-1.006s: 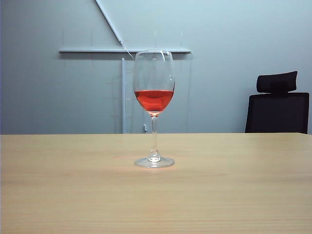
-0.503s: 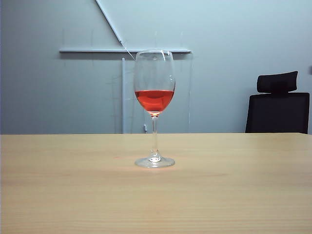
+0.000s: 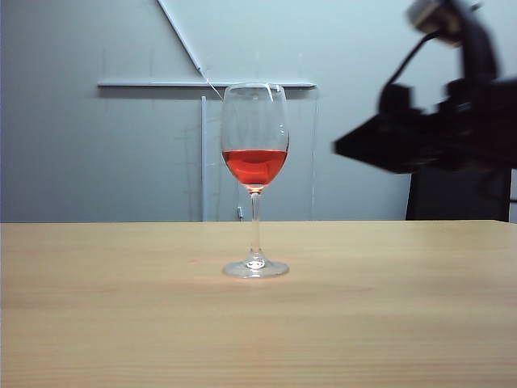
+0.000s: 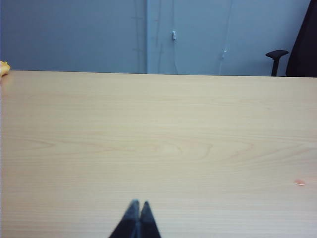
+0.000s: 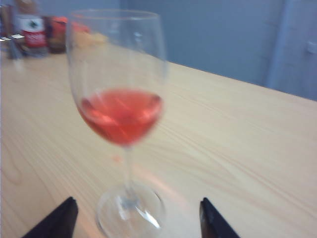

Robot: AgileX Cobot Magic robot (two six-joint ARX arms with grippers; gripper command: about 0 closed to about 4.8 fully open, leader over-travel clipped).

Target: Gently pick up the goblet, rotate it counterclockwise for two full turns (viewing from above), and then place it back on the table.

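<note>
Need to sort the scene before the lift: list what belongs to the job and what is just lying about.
Job: goblet, upright on the table; right gripper, jaws open; left gripper, jaws shut.
Lying about: black chair; bottles at the table's far edge.

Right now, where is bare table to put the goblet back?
Bare table lies on both sides of the goblet and in front of it. The right pincer, open, approaches from the right, above the table; the left pincer, shut, stays still, well above table height.

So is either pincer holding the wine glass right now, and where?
Nothing is held. The right pincer is open, short of the glass; the left pincer is shut on nothing.
</note>
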